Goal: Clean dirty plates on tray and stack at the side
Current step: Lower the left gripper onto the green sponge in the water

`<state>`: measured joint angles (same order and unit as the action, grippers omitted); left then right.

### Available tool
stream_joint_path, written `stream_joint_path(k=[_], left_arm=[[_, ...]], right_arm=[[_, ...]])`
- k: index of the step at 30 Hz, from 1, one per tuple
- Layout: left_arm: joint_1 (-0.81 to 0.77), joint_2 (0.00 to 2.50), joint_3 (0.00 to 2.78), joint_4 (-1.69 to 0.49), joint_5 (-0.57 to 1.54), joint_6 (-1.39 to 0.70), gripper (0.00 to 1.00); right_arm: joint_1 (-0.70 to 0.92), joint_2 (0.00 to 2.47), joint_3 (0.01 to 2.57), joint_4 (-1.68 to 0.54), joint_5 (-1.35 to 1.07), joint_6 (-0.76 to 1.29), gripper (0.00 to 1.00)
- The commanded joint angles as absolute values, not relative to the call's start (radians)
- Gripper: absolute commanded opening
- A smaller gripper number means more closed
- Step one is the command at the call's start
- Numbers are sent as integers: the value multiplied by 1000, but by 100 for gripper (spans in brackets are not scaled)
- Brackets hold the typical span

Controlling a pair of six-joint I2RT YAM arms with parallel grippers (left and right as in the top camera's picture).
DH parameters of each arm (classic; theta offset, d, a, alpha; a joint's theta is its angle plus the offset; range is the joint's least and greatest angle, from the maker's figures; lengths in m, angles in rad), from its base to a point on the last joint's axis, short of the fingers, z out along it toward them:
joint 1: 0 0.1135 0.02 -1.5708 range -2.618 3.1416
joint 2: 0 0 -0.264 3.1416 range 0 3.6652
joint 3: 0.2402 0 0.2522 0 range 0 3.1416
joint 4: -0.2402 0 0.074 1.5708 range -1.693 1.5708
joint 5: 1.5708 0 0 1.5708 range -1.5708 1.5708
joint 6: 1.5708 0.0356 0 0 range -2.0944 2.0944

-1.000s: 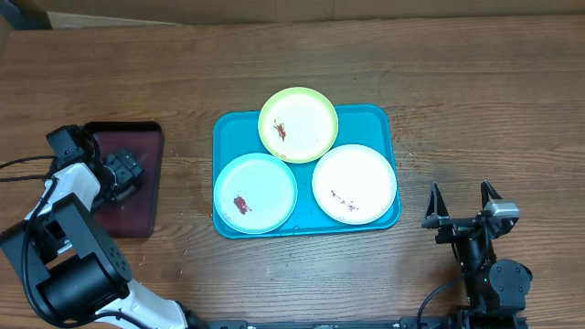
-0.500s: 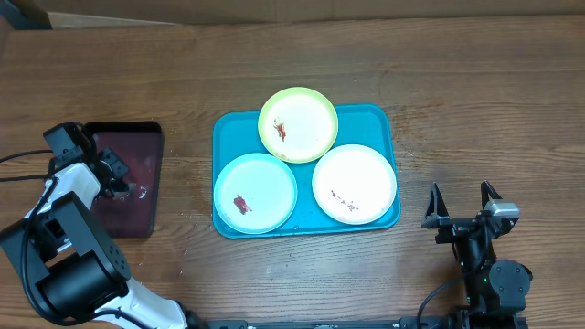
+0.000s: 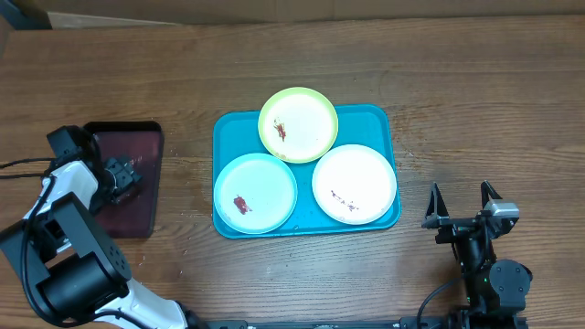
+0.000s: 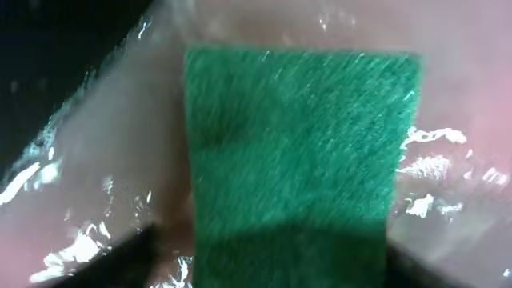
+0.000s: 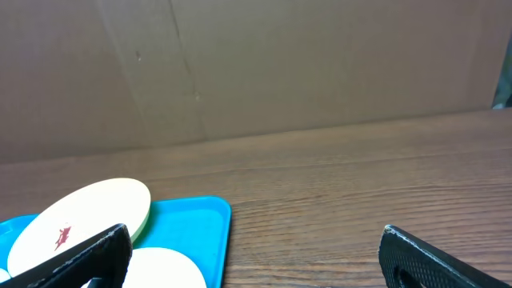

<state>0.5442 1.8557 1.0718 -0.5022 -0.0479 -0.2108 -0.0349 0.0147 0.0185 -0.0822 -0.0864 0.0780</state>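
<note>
The turquoise tray (image 3: 373, 120) lay in the middle of the wooden table (image 3: 475, 82), and all three plates were on it. The yellow-green plate (image 3: 299, 124) sat at the tray's far edge, riding up over the rim so that part of it hung outside; it carried a small red-brown smear near its centre. The mint-blue plate (image 3: 256, 194) filled the tray's near left corner, reaching the left rim, with a red blotch low in its bowl. The white plate (image 3: 355, 184) took the near right corner, out to the right rim, and bore a few faint dark specks. The three plates crowded close together; I could not tell whether their rims touched.

Well to the left of the tray was a smaller black tray (image 3: 137, 208) with a maroon inside. The left gripper (image 3: 122, 174) hung over it. From its wrist view a green scouring pad (image 4: 300, 160) filled the middle of the frame, lying on the glinting maroon floor, with dark fingers only just showing at the bottom corners. I could not tell whether the pincer had hold of the pad or merely stood over it.

Off the tray's near right corner, well apart from it, the right gripper (image 3: 459, 192) stood with its pincer spread wide and nothing in it.
</note>
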Motion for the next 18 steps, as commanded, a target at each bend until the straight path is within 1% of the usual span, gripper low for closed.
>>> stream_joint_path(k=[1, 3, 4, 6, 7, 8, 10, 18], left_arm=[[550, 1877, 1050, -542, 19, -217, 22], [550, 1877, 1050, -548, 19, -217, 6], [550, 1877, 1050, -549, 19, -217, 4], [550, 1877, 1050, -548, 19, -217, 4], [550, 1877, 1050, -545, 19, -217, 9], [550, 1877, 1050, -542, 19, -217, 30], [550, 1877, 1050, -530, 19, -217, 100], [550, 1877, 1050, -397, 14, -214, 100]], right_arm=[[-41, 3, 8, -78, -80, 78, 100], [-41, 3, 8, -78, -80, 78, 100], [-41, 3, 8, -78, -80, 78, 100], [-41, 3, 8, -78, -80, 78, 100], [-41, 3, 8, -78, -80, 78, 100], [-41, 3, 8, -78, -80, 78, 100], [-41, 3, 8, -78, -80, 78, 100], [-41, 3, 8, -78, -80, 78, 100]])
